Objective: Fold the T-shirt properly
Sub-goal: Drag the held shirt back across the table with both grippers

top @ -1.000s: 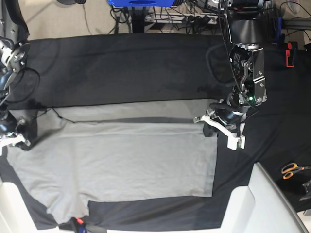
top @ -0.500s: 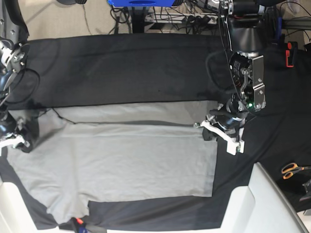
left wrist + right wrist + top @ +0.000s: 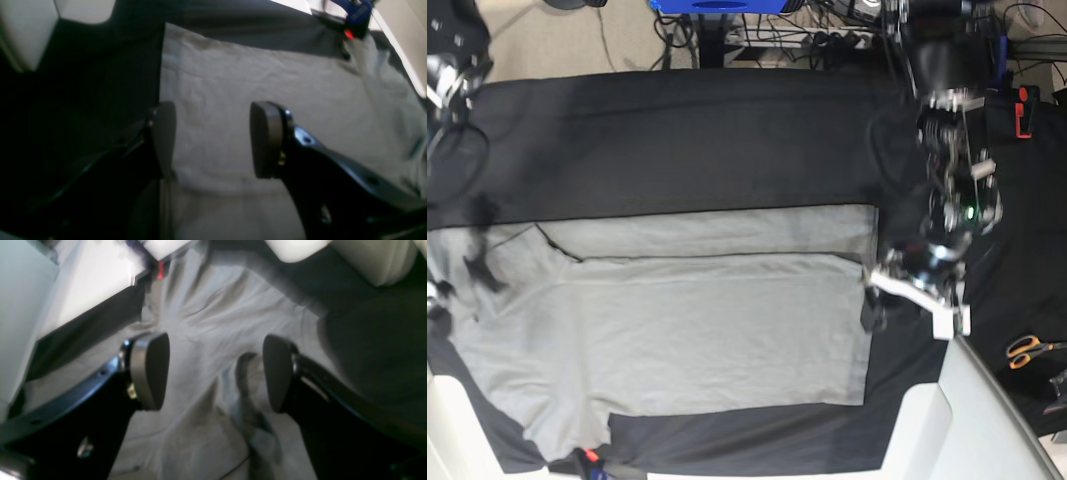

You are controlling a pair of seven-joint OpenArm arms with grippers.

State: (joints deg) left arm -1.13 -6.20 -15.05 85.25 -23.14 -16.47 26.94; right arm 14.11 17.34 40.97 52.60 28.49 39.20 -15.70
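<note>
The light grey T-shirt (image 3: 687,330) lies spread flat on the black cloth (image 3: 677,140), with a strip along its far side folded over. My left gripper (image 3: 897,300) hovers at the shirt's right edge. In its wrist view it (image 3: 213,138) is open, with only the T-shirt (image 3: 267,73) below and nothing between the pads. My right gripper (image 3: 477,262) is blurred at the shirt's left end. In the right wrist view it (image 3: 213,371) is open above wrinkled T-shirt (image 3: 206,316) fabric, holding nothing.
Orange-handled scissors (image 3: 1027,350) lie on the cloth at the right. A white housing (image 3: 972,420) fills the lower right corner and another (image 3: 452,430) the lower left. A small red and blue object (image 3: 587,462) sits at the shirt's near left corner.
Both grippers have opened and let go of the shirt. The left gripper has shifted right and toward the front, off the shirt's edge. The right arm has lifted.
</note>
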